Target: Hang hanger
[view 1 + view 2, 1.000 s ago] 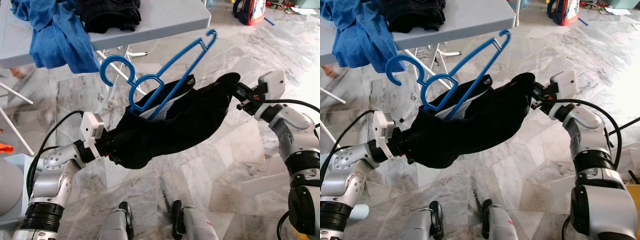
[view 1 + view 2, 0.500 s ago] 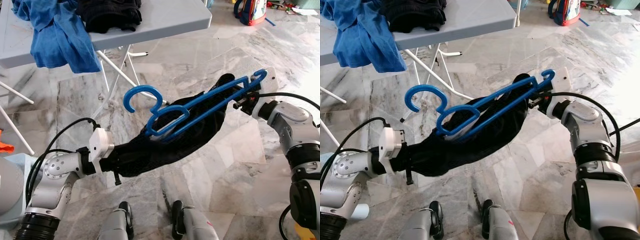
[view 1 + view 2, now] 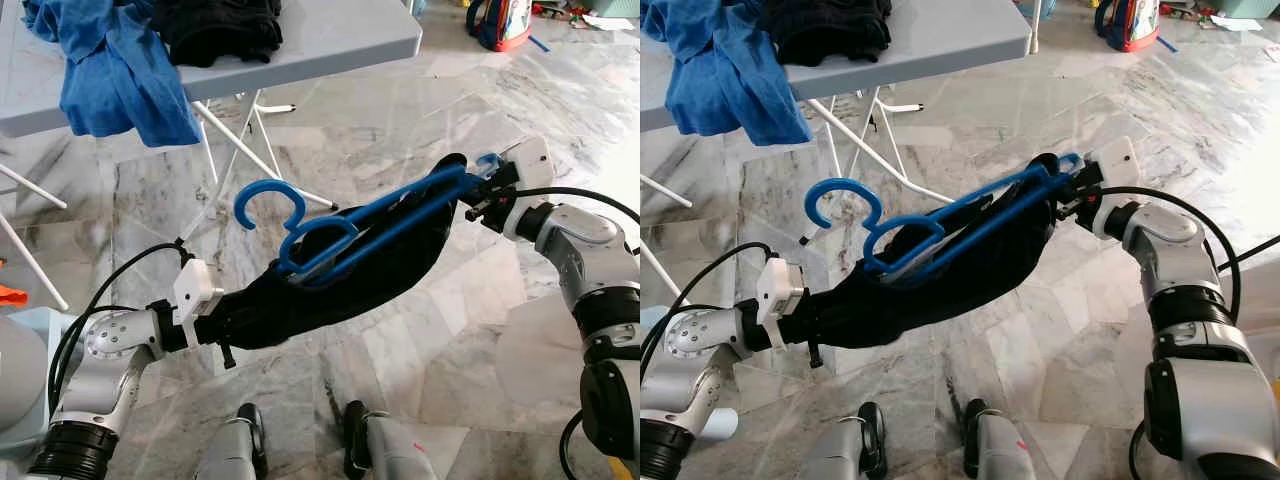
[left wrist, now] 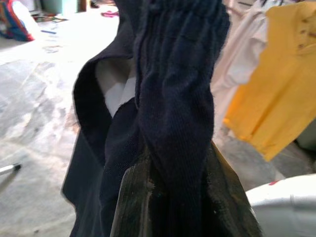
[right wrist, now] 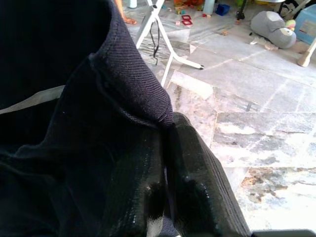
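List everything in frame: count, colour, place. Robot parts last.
hanger: 1, blue, lying along the top of the garment, hook toward the left arm
garment: 1, black, stretched between the two grippers
folding table: 1, grey top on white legs, ahead of the robot
cloth: 1, blue, draped over the table's near edge
dark clothes: 1 pile, black, on the table
backpack: 1, red and blue, on the floor far right
yellow shirt: 1, hanging, seen in the left wrist view
floor: grey marble tiles
left gripper: shut on the garment's ribbed edge
right gripper: shut on the garment's other end
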`<state>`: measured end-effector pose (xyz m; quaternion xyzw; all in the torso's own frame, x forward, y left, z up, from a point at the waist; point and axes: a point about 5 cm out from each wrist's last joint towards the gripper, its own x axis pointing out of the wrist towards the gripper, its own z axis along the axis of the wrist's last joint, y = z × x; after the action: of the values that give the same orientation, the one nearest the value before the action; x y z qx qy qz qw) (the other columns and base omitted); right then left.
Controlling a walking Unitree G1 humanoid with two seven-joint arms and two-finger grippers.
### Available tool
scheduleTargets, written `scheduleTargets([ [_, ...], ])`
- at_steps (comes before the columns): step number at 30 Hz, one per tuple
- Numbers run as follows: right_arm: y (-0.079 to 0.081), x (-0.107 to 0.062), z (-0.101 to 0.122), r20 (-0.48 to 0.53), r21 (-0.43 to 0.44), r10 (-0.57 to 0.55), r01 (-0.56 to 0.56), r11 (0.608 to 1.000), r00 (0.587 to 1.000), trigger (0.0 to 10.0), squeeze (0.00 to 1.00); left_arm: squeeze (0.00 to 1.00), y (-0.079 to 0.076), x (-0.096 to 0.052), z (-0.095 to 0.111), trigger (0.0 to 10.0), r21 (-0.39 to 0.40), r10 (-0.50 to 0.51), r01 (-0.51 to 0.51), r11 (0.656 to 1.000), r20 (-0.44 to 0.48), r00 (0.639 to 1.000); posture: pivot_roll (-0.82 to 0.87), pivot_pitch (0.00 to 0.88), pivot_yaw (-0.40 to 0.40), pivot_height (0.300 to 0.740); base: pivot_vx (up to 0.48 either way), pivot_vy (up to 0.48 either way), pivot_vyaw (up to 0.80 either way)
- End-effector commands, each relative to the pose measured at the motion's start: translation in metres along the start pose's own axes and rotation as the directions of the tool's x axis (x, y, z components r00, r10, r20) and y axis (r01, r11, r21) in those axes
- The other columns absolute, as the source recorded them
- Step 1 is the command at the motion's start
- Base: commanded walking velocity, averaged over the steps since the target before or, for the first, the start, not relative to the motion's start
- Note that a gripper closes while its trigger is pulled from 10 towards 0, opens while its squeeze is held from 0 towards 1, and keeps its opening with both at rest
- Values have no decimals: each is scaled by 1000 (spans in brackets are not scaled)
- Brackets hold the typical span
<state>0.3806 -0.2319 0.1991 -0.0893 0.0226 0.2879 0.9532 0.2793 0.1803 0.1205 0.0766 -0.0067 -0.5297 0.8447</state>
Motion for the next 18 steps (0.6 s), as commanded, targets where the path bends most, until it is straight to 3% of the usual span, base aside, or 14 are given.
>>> scheduleTargets([
  [1,-12,-11,5,12,-16,-51,51,999,999,0,0,0,2,-14,-10,0,-4,28,-29,1000,-59,998,-86,275,-42,740,0,0,0],
  [18,-11,-11,7,18,-27,-32,32,999,999,0,0,0,6,-31,-34,0,14,8,-5,1000,-211,977,-89,277,-41,740,0,0,0],
])
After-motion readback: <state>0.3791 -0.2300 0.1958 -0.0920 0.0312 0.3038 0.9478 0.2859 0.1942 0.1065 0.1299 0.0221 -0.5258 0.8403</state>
